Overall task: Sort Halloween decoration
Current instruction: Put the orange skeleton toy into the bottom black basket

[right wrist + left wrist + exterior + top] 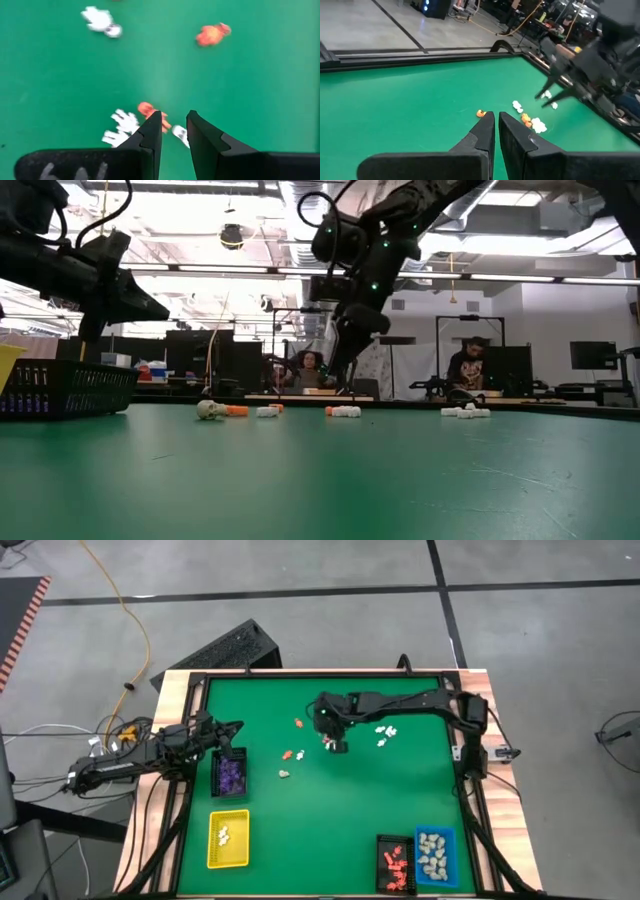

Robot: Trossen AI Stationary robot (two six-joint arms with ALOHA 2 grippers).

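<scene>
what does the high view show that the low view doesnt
Only the high view shows the white figurines in the yellow tray, the red-filled black tray and the blue tray of cream ones, plus the purple figurines inside the black basket.

Only the low view shows the room behind the table, with people seated at desks, and the black basket from the side.

Both show the green table, the loose figurines lying on it, the right gripper hanging above them, and the left gripper over the basket.
</scene>
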